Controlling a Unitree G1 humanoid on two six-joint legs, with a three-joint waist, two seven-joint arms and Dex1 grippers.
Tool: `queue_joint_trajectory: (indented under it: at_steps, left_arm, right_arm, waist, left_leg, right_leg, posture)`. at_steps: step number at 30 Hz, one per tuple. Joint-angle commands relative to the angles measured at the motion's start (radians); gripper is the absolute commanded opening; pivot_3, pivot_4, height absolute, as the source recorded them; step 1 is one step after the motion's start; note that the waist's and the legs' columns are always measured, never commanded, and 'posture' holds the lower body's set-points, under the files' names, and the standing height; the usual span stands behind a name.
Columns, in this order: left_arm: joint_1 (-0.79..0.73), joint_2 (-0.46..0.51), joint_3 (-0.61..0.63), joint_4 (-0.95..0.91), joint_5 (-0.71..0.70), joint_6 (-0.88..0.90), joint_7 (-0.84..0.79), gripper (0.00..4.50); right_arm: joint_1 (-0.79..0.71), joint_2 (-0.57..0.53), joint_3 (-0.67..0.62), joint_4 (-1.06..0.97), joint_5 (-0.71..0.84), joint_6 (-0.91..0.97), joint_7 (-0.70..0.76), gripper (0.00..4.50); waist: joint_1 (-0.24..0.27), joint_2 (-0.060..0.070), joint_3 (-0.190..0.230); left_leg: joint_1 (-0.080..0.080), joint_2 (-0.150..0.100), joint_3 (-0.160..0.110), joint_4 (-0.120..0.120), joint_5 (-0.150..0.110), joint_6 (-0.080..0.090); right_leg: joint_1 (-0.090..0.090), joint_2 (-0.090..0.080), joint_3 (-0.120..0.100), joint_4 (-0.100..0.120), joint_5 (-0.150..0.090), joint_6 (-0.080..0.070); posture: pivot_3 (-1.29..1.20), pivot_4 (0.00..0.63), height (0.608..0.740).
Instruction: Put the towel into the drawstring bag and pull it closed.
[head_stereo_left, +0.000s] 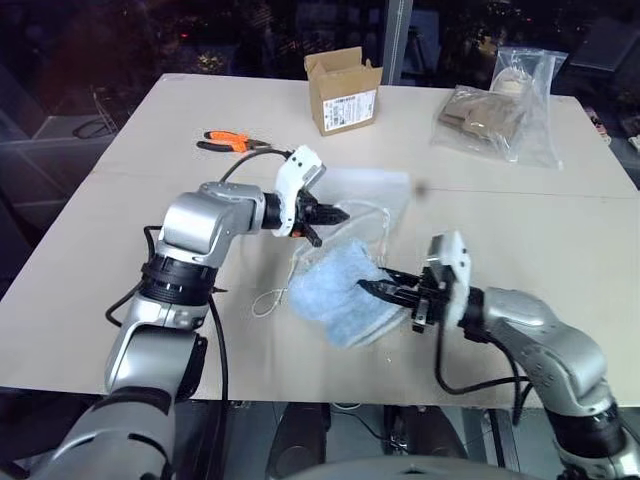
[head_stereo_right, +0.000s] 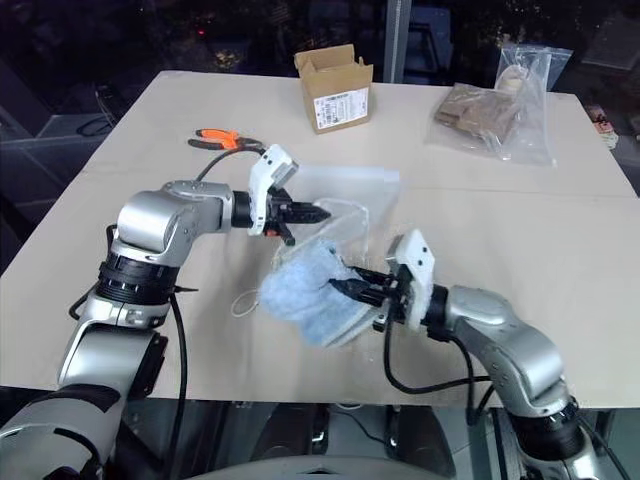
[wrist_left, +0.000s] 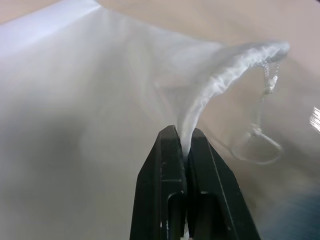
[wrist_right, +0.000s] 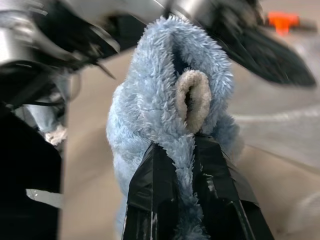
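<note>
2 grippers were at work over the table (head_stereo_left: 120, 330). Head views: left gripper (head_stereo_left: 335, 213) clenched on the drawstring bag (head_stereo_left: 372, 200) rim, lifting it; right gripper (head_stereo_left: 372, 287) pinched the towel (head_stereo_left: 335, 292) just below the bag. Left wrist view: fingers (wrist_left: 160, 185) closed on white fabric. Right wrist view: fingers (wrist_right: 150, 195) clamped on blue terry.

No writing can be read. The small cardboard box (head_stereo_left: 343, 90) at the far side of the bench (head_stereo_left: 560, 240) bears a white label with dark print, too small to make out.
</note>
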Motion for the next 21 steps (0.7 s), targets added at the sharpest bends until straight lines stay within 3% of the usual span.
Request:
queue_joint_trajectory:
  at_steps: [1,8,15,18,21]
  left_arm:
    - [-0.006,0.023,-0.062,-0.067,0.016,-0.057,-0.062,0.02]
    - [0.085,-0.046,-0.234,-0.155,0.003,-0.030,-0.128,0.02]
    - [-0.009,-0.141,-0.096,-0.004,-0.108,0.128,-0.113,0.02]
    - [0.011,-0.103,-0.251,0.019,-0.009,0.023,-0.167,0.02]
    - [0.034,-0.136,-0.332,0.049,0.020,-0.013,-0.192,0.02]
  right_arm:
    - [0.032,-0.012,-0.061,-0.078,0.093,-0.027,0.012,0.00]
    - [0.188,-0.064,-0.158,-0.200,0.203,-0.033,-0.033,0.00]
    - [0.336,-0.102,-0.204,-0.294,0.231,-0.048,-0.121,0.00]
    - [0.396,-0.107,-0.219,-0.315,0.229,-0.064,-0.148,0.00]
    - [0.454,-0.112,-0.237,-0.328,0.233,-0.077,-0.161,0.00]
  waist:
    - [0.000,0.000,0.000]
    - [0.002,0.000,0.000]
    - [-0.001,0.000,0.000]
    - [-0.002,0.001,-0.001]
    - [0.005,0.002,-0.002]
  left_leg:
    - [0.001,0.000,0.000,0.000,0.000,0.000]
    - [-0.001,0.000,0.001,0.000,0.000,0.000]
    - [0.001,0.000,-0.003,0.001,0.000,0.000]
    - [0.006,0.000,-0.002,0.000,0.000,0.000]
    - [0.006,0.000,0.000,-0.001,0.000,0.000]
  right_leg:
    - [0.000,0.000,0.000,0.000,0.000,0.000]
    - [0.001,0.000,0.002,-0.001,0.000,0.000]
    - [0.002,0.006,0.007,0.000,-0.002,0.003]
    - [0.005,0.007,0.012,0.000,-0.005,0.000]
    - [0.005,0.007,0.014,0.000,-0.004,0.000]
  posture:
    - [0.00,0.150,0.740]
    - [0.00,0.150,0.740]
    - [0.00,0.150,0.740]
    - [0.00,0.150,0.740]
    - [0.00,0.150,0.740]
